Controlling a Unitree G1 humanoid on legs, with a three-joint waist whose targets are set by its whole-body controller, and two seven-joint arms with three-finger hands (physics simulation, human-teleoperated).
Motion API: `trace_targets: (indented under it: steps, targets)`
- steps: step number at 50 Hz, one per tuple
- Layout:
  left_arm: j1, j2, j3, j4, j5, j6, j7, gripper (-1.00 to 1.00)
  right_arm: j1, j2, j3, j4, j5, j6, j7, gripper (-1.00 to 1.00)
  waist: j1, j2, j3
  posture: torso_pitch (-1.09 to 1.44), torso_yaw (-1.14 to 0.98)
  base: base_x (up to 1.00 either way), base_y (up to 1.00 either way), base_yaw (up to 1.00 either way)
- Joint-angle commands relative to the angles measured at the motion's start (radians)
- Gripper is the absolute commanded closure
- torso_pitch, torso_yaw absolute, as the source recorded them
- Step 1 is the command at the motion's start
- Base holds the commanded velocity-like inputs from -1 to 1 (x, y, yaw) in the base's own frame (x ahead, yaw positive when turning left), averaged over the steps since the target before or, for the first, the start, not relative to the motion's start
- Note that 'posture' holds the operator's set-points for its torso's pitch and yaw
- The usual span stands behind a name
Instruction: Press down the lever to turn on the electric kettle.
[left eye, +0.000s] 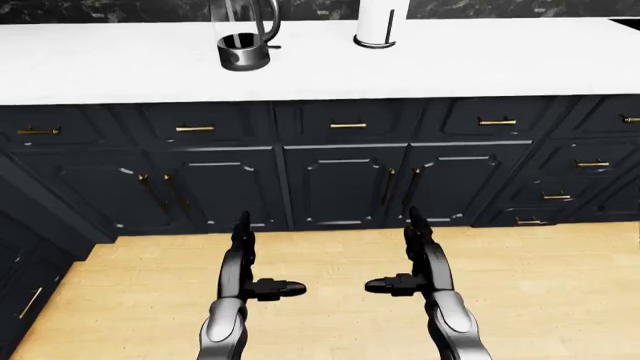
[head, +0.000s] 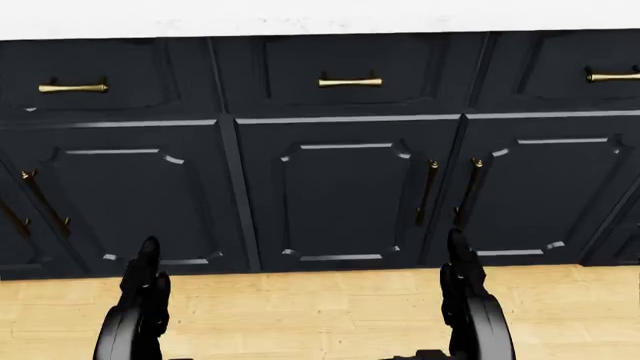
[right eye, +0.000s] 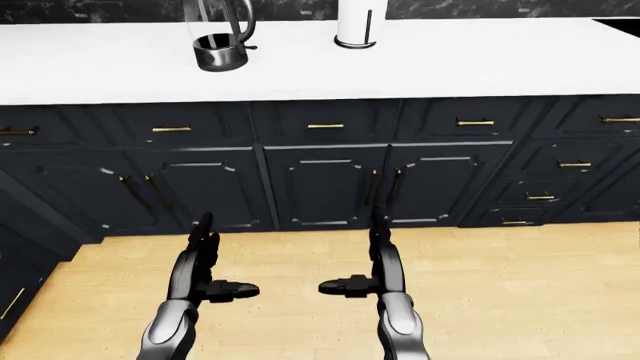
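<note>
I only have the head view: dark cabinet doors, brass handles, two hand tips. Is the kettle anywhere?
Observer: Yes. The glass electric kettle on its dark round base stands on the white countertop, upper left in the left-eye view.
Operator: Anything beside it?
Observer: A white paper towel roll on a stand, to its right.
Operator: My hands?
Observer: Left robot hand and right robot hand are open, empty, low over the wooden floor.
</note>
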Motion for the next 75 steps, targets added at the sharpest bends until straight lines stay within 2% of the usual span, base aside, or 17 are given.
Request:
trace_targets:
  steps: [1, 3, 5, 7, 8, 17, 25, 37, 51, 54, 56, 63, 66, 70, 71, 73, 75]
  targets:
    - [-0.024, 0.016, -0.002, -0.128, -0.003, -0.064, -0.03, -1.0, -0.031, -0.011, -0.005, -0.091, 0.008, -0.054, 0.012, -1.0, -0.002, -0.008, -0.001, 0.0, 0.0, 0.0, 0.0, 0.0]
    - [-0.043, 0.018, 0.017, -0.11, -0.017, -0.047, -0.034, -1.0, -0.028, -0.012, -0.005, -0.11, 0.005, -0.047, 0.02, -1.0, 0.007, -0.001, -0.063, 0.0, 0.0, 0.0, 0.0, 0.0]
    - [-0.048, 0.027, 0.035, -0.122, -0.029, -0.031, -0.045, -1.0, -0.03, -0.012, -0.006, -0.117, 0.003, -0.043, 0.024, -1.0, 0.007, -0.007, -0.018, 0.0, 0.0, 0.0, 0.0, 0.0]
    - [-0.042, 0.032, 0.037, -0.131, -0.017, -0.062, -0.054, -1.0, -0.029, -0.011, -0.006, -0.122, 0.002, -0.041, 0.029, -1.0, 0.007, -0.007, -0.068, 0.0, 0.0, 0.0, 0.0, 0.0]
    - [-0.042, 0.032, 0.036, -0.126, -0.004, -0.067, -0.05, -1.0, -0.03, -0.011, -0.007, -0.124, 0.004, -0.04, 0.031, -1.0, 0.007, -0.006, -0.074, 0.0, 0.0, 0.0, 0.0, 0.0]
    - [-0.083, 0.06, 0.093, -0.166, -0.059, 0.006, -0.079, -1.0, -0.044, -0.024, -0.024, -0.173, 0.012, -0.003, 0.056, -1.0, 0.009, -0.002, -0.084, 0.0, 0.0, 0.0, 0.0, 0.0]
    - [-0.139, 0.113, 0.176, -0.234, -0.118, 0.069, -0.077, -1.0, -0.11, -0.061, -0.089, -0.259, 0.048, 0.081, 0.076, -1.0, 0.006, 0.002, -0.093, 0.0, 0.0, 0.0, 0.0, 0.0]
    - [-0.249, 0.236, 0.311, -0.325, -0.227, 0.225, -0.056, -1.0, -0.196, -0.14, -0.179, -0.434, 0.106, 0.225, 0.134, -1.0, 0.005, 0.006, -0.083, 0.0, 0.0, 0.0, 0.0, 0.0]
    - [-0.307, 0.336, 0.391, -0.378, -0.28, 0.239, -0.058, -1.0, -0.303, -0.203, -0.223, -0.553, 0.173, 0.375, 0.142, -1.0, 0.004, 0.008, -0.069, 0.0, 0.0, 0.0, 0.0, 0.0]
    - [-0.333, 0.37, 0.413, -0.368, -0.299, 0.231, -0.055, -1.0, -0.345, -0.232, -0.246, -0.579, 0.199, 0.42, 0.137, -1.0, 0.004, 0.013, -0.08, 0.0, 0.0, 0.04, 0.0, 0.0]
    - [-0.359, 0.399, 0.424, -0.36, -0.305, 0.226, -0.046, -1.0, -0.376, -0.253, -0.257, -0.602, 0.221, 0.457, 0.129, -1.0, 0.005, 0.016, -0.061, 0.0, 0.0, 0.07, 0.0, 0.0]
    - [-0.42, 0.479, 0.444, -0.333, -0.345, 0.23, -0.029, -1.0, -0.446, -0.297, -0.263, -0.581, 0.244, 0.479, 0.113, -1.0, 0.002, 0.009, -0.05, 0.0, 0.0, 0.09, 0.0, 0.0]
    - [-0.429, 0.503, 0.458, -0.337, -0.362, 0.245, -0.022, -1.0, -0.464, -0.312, -0.266, -0.599, 0.258, 0.502, 0.107, -1.0, 0.0, 0.027, -0.043, 0.0, 0.0, 0.2, 0.0, 0.0]
    - [-0.45, 0.533, 0.47, -0.329, -0.384, 0.255, -0.014, -1.0, -0.494, -0.334, -0.275, -0.62, 0.279, 0.54, 0.096, -1.0, 0.004, 0.083, -0.025, 0.0, 0.0, 0.27, 0.0, 0.0]
    - [-0.458, 0.543, 0.476, -0.326, -0.395, 0.259, -0.011, -1.0, -0.499, -0.337, -0.273, -0.626, 0.282, 0.546, 0.094, -1.0, 0.006, 0.055, -0.033, 0.0, 0.0, 0.27, 0.0, 0.0]
    - [-0.463, 0.562, 0.487, -0.325, -0.413, 0.265, -0.003, -1.0, -0.519, -0.348, -0.274, -0.639, 0.291, 0.569, 0.088, -1.0, 0.004, 0.067, -0.037, 0.0, 0.0, 0.27, 0.0, 0.0]
    - [-0.465, 0.576, 0.494, -0.319, -0.421, 0.264, 0.003, -1.0, -0.531, -0.356, -0.277, -0.648, 0.299, 0.581, 0.084, -1.0, 0.005, 0.055, -0.046, 0.0, 0.0, 0.27, 0.0, 0.0]
